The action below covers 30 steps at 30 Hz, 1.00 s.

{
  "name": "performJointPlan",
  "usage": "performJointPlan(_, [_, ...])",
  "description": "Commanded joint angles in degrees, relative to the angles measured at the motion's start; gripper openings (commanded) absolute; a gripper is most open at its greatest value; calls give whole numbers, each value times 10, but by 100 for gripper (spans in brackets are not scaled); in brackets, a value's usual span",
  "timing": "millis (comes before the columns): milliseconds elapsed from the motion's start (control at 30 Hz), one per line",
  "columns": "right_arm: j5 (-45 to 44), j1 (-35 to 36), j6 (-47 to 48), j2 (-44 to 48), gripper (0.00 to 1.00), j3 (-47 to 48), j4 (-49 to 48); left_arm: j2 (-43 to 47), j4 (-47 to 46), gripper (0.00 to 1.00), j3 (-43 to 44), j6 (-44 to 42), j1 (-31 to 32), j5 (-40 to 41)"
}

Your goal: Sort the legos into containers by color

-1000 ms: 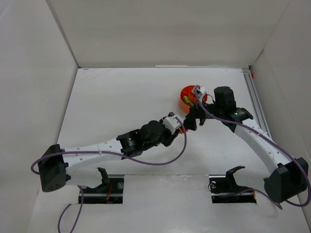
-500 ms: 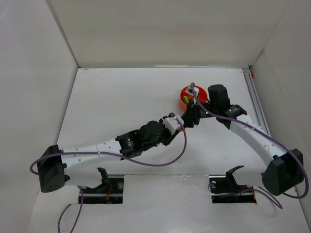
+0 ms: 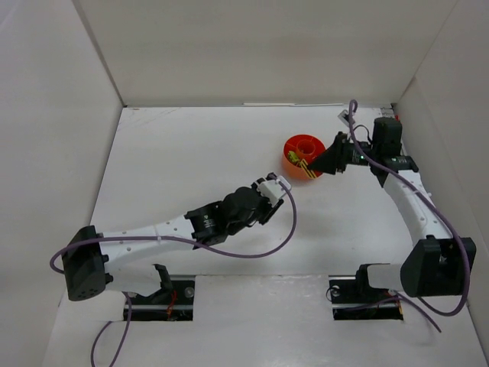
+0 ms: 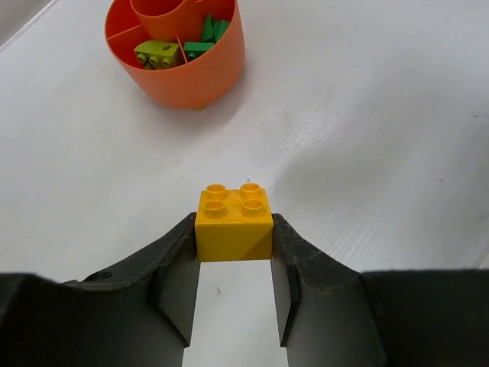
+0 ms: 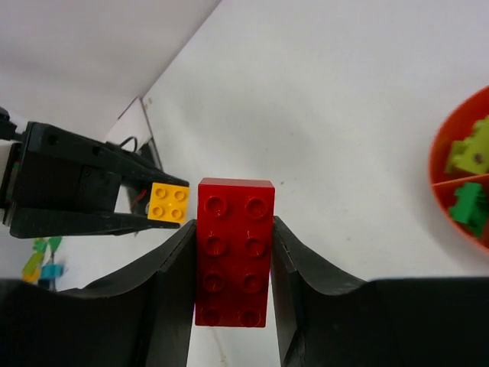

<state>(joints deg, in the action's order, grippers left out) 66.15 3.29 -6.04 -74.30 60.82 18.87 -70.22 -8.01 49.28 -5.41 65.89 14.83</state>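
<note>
Carry step: each arm held one brick, neither dropped yet.
Left fingers [image 4: 183, 245] gripped a glossy yellow four-stud brick [image 4: 234, 225] short of the orange divided bowl [image 4: 199, 73]; right fingers [image 5: 182, 252] clamped a long red eight-stud brick [image 5: 234, 260] beside it; next, I judged, each needed a compartment clear of lime [image 4: 157, 53] and green [image 4: 208, 34].

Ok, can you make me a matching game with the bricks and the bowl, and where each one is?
Things:
1. yellow brick
2. red brick
3. green bricks
4. orange bowl

Places:
A. lying in a compartment of the bowl
B. pinched in the left hand
C. standing on the white table
D. pinched in the right hand

Pairs: 1-B, 2-D, 3-A, 4-C
</note>
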Motion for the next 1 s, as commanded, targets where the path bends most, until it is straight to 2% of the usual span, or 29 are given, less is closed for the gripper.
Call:
performJointPlan(0, [54,-32,22,7,0,40,-33,6,3,12,23,12,0,26])
performJointPlan(67, [24,-54,66,-4,0,68,17,-7,3,12,39,28,-11,26])
performJointPlan(167, [-78,-68,118,-9,0,98,90,-28,16,12,76,54,-68,-51])
performJointPlan(267, [-186,-68,118,17,1,92,84,-76,35,13,142,59,-140,-122])
performJointPlan(400, [-286,-68,118,68,3,81,84,-177,86,15,270,66,-208,-175])
performJointPlan(467, [-329,-68,118,79,3,81,84,-256,112,15,359,48,-234,-198])
performJointPlan(567, [-363,-73,125,86,4,66,69,-358,170,14,483,16,-256,-266])
performJointPlan(667, [-370,-88,115,85,4,66,64,-429,223,14,592,-33,-262,-295])
performJointPlan(833, [-364,-101,115,63,4,81,71,-440,171,19,594,-57,-292,-378])
performJointPlan(967, [-352,-107,115,40,4,86,77,-474,144,22,618,-57,-298,-401])
